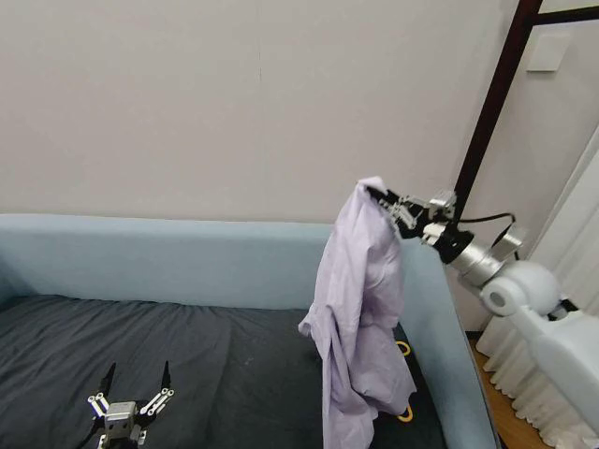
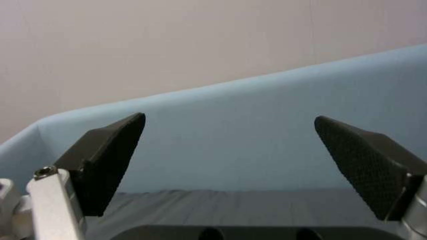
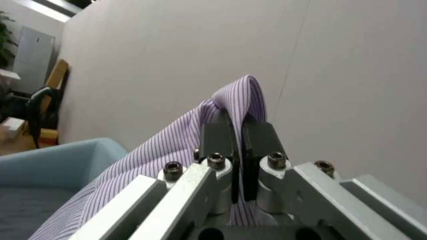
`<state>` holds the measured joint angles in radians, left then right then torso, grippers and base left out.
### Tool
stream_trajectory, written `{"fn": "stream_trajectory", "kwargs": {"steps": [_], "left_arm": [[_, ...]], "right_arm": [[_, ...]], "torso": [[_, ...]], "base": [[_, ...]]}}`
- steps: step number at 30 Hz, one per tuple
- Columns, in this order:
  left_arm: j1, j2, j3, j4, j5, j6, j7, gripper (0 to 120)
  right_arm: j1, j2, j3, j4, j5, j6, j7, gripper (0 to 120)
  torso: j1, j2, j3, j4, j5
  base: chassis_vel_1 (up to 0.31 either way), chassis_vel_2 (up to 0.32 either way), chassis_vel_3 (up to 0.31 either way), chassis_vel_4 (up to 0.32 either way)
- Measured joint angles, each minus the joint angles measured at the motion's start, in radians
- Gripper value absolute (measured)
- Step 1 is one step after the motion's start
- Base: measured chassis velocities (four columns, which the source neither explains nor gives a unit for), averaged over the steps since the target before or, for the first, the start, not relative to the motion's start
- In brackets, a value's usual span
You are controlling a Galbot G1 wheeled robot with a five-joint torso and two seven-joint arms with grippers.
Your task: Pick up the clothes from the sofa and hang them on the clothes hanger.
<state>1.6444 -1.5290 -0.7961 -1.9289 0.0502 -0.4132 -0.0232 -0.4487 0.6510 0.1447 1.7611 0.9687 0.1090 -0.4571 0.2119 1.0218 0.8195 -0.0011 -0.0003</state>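
Plain pale wall [image 1: 187, 94] at the back, and a pale blue sofa [image 1: 140, 262] runs across the head view with a dark seat [image 1: 206, 355] below it. The right arm comes in from the lower right corner, its forearm angled up and toward the middle. The right hand [image 1: 382, 200] is raised above the line of the sofa's back, clamped on the very top of the shirt [image 1: 360, 309]. That lilac shirt hangs straight down from the hand, draping in front of the sofa's right end. Its tail drops to about seat level, and whether it touches the seat I can't tell. A dark pole [image 1: 487, 122] slants up the wall behind the arm, apart from the shirt. Bottom left, the left hand [image 1: 138, 369] sits low over the seat, tips pointing up and spread apart, well away from the shirt.

Left wrist view now. Two black fingers [image 2: 110, 155] stand wide apart, and the sofa [image 2: 267, 145] back shows through the gap. The wall [image 2: 167, 40] is above and a strip of the seat [image 2: 233, 207] below.

Over to the right wrist view. The right hand [image 3: 237, 125] has its fingers pressed together on a fold of the shirt [image 3: 160, 155], whose fine purple stripes are plain to see. The cloth bulges over the tips and falls away toward the sofa [image 3: 60, 160], with the wall [image 3: 167, 60] behind.
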Motion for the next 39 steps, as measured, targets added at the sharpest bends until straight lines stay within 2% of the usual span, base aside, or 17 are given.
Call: {"fn": "stream_trajectory", "kwargs": {"steps": [6,8,13,16,19,20,23,24,27,28,31,33,34,38,39], "left_arm": [[0.009,0.001,0.003,-0.009,-0.001,-0.008,-0.003,100],[0.014,-0.003,0.011,-0.011,-0.001,-0.016,-0.004,100],[0.018,-0.008,0.014,-0.012,0.000,-0.023,-0.007,100],[0.019,-0.013,0.014,-0.012,0.002,-0.026,-0.009,100],[0.021,-0.021,0.014,-0.012,0.007,-0.031,-0.009,100],[0.023,-0.026,0.013,-0.012,0.010,-0.032,-0.010,100],[0.033,-0.038,0.009,-0.009,0.025,-0.041,-0.013,100],[0.033,-0.038,0.009,-0.009,0.025,-0.041,-0.013,100],[0.041,-0.043,-0.005,0.002,0.033,-0.048,-0.019,100],[0.041,-0.043,-0.005,0.002,0.033,-0.048,-0.019,100],[0.056,-0.037,-0.029,0.018,0.034,-0.055,-0.022,100],[0.061,-0.031,-0.046,0.027,0.034,-0.059,-0.026,100],[0.061,-0.031,-0.046,0.027,0.034,-0.059,-0.026,100],[0.066,-0.028,-0.066,0.035,0.032,-0.062,-0.028,100],[0.066,-0.028,-0.066,0.035,0.032,-0.062,-0.028,100]], "right_arm": [[0.059,-0.076,0.027,-0.007,0.050,0.000,-0.029,0],[0.097,-0.123,0.037,0.001,0.068,-0.001,-0.052,0],[0.141,-0.184,0.024,0.032,0.048,-0.025,-0.101,0],[0.134,-0.194,-0.004,0.060,0.002,-0.040,-0.136,0],[0.092,-0.169,-0.039,0.085,-0.068,-0.051,-0.157,0],[0.064,-0.145,-0.057,0.091,-0.114,-0.056,-0.163,0],[-0.053,-0.011,-0.167,0.050,-0.314,-0.050,-0.188,0],[-0.053,-0.011,-0.167,0.050,-0.314,-0.050,-0.188,0],[-0.148,0.157,-0.272,-0.112,-0.492,0.012,-0.219,0],[-0.148,0.157,-0.272,-0.112,-0.492,0.012,-0.219,0],[-0.208,0.357,-0.347,-0.356,-0.622,0.102,-0.219,0],[-0.229,0.440,-0.379,-0.457,-0.659,0.126,-0.191,0],[-0.229,0.440,-0.379,-0.457,-0.659,0.126,-0.191,0],[-0.253,0.560,-0.444,-0.577,-0.690,0.149,-0.078,0],[-0.253,0.560,-0.444,-0.577,-0.690,0.149,-0.078,0]], "torso": [[0.000,0.000,0.000,-0.0001,0.0000],[0.000,0.000,0.000,-0.0002,0.0000],[0.000,0.000,0.000,-0.0002,-0.0004],[0.000,0.000,0.000,-0.0003,-0.0006],[0.000,0.000,0.000,-0.0003,-0.0004],[0.000,0.000,0.000,-0.0002,-0.0008],[0.000,0.000,0.000,0.0005,-0.0003],[0.000,0.000,0.000,0.0005,-0.0003],[0.000,0.000,0.000,-0.0001,-0.0006],[0.000,0.000,0.000,-0.0001,-0.0006],[0.000,0.000,0.000,0.0001,-0.0002],[0.000,0.000,0.000,0.0004,-0.0007],[0.000,0.000,0.000,0.0004,-0.0007],[0.000,0.000,0.000,-0.0002,-0.0009],[0.000,0.000,0.000,-0.0002,-0.0009]], "base": [[0.000,0.000,0.000,0.000],[0.000,0.000,0.000,0.000],[0.000,0.000,0.000,0.000],[0.000,0.000,0.000,0.000],[0.000,0.000,0.000,0.000],[0.000,0.000,0.000,0.000],[0.000,0.000,0.000,0.000],[0.000,0.000,0.000,0.000],[0.000,0.000,0.000,0.000],[0.000,0.000,0.000,0.000],[0.000,0.000,0.000,0.000],[0.000,0.000,0.000,0.000],[0.000,0.000,0.000,0.000],[0.000,0.000,0.000,0.000],[0.000,0.000,0.000,0.000]]}}
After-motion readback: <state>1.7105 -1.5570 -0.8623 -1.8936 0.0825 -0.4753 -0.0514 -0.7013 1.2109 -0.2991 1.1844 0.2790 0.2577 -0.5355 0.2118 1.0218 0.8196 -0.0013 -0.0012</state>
